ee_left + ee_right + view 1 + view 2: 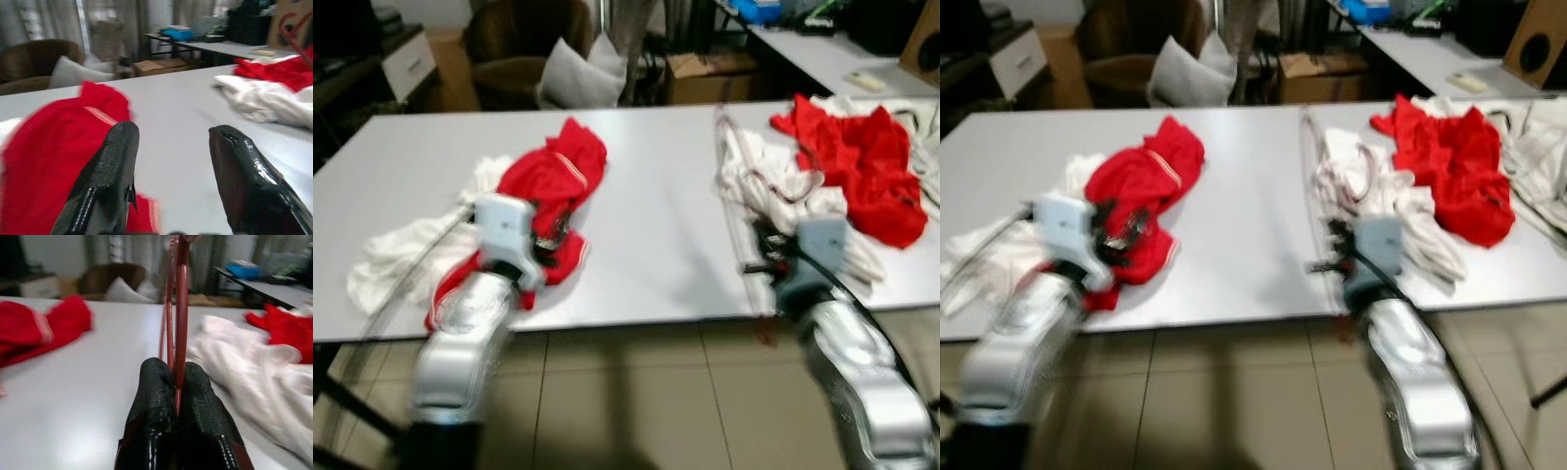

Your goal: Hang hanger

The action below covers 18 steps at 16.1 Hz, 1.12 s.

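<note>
My right gripper (174,372) is shut on a thin red hanger (177,303), which stands up between its fingers. In the eye views that gripper (759,253) sits at the table's near edge, beside a white garment (783,186), and the hanger (729,181) shows as a faint blurred outline. My left gripper (173,132) is open with nothing between its fingers. It hovers over a crumpled red garment (553,171) on the left of the grey table (656,225). The eye views are blurred.
A white cloth (396,255) lies left of the red garment. A second red garment (862,166) is heaped at the table's right end. Behind the table are a brown armchair with a white pillow (578,73), a cardboard box (705,76) and another table (822,59).
</note>
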### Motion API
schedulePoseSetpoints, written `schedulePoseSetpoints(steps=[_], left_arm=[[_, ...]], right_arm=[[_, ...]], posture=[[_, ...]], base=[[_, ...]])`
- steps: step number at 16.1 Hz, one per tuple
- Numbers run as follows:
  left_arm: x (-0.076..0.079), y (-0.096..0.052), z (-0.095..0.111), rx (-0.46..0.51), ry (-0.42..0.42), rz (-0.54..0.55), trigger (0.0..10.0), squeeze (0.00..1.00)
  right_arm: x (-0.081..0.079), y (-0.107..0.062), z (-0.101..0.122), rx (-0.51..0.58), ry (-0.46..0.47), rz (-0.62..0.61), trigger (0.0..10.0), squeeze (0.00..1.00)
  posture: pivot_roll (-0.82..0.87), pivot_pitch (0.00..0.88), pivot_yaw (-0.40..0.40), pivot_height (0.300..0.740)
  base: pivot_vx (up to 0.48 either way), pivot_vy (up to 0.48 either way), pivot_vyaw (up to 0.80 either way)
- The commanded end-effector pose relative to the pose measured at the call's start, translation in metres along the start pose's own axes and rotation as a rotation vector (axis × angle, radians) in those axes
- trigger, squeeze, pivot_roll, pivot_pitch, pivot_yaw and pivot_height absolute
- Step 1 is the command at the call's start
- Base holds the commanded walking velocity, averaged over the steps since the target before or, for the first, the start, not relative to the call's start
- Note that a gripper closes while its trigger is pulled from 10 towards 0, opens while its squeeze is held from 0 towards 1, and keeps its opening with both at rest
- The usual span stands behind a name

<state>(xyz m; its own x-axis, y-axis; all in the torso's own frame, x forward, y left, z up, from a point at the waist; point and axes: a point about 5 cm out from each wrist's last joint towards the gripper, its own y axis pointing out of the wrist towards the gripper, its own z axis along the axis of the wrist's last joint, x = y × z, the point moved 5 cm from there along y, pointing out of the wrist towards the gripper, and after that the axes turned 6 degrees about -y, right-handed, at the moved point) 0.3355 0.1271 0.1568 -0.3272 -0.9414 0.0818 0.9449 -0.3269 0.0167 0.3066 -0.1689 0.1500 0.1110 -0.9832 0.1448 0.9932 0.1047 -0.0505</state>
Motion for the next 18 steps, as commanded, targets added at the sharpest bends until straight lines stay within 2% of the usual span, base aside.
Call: schedulePoseSetpoints(steps=[1,9,12,18], left_arm=[[-0.009,-0.001,0.004,0.009,0.022,0.021,10.0,0.00],[-0.008,0.001,0.005,0.013,0.023,0.012,10.0,0.00],[-0.005,-0.001,0.002,-0.002,0.017,-0.002,10.0,0.00],[-0.015,-0.010,-0.004,-0.023,0.035,0.017,10.0,0.00]], right_arm=[[-0.005,0.002,0.008,0.036,0.001,0.015,10.0,0.00],[-0.005,0.001,0.007,0.041,0.017,0.013,10.0,0.00],[-0.004,0.000,0.002,0.023,0.031,0.010,10.0,0.00],[-0.005,-0.001,0.000,0.016,0.033,0.029,10.0,0.00]], posture=[[-0.14,0.000,0.037,0.740],[-0.14,0.000,0.043,0.740],[-0.13,0.000,0.042,0.740],[-0.13,0.000,0.034,0.740]], base=[[0.304,0.000,0.00],[0.302,0.000,0.00],[0.000,0.000,0.00],[0.000,0.382,-0.46]])
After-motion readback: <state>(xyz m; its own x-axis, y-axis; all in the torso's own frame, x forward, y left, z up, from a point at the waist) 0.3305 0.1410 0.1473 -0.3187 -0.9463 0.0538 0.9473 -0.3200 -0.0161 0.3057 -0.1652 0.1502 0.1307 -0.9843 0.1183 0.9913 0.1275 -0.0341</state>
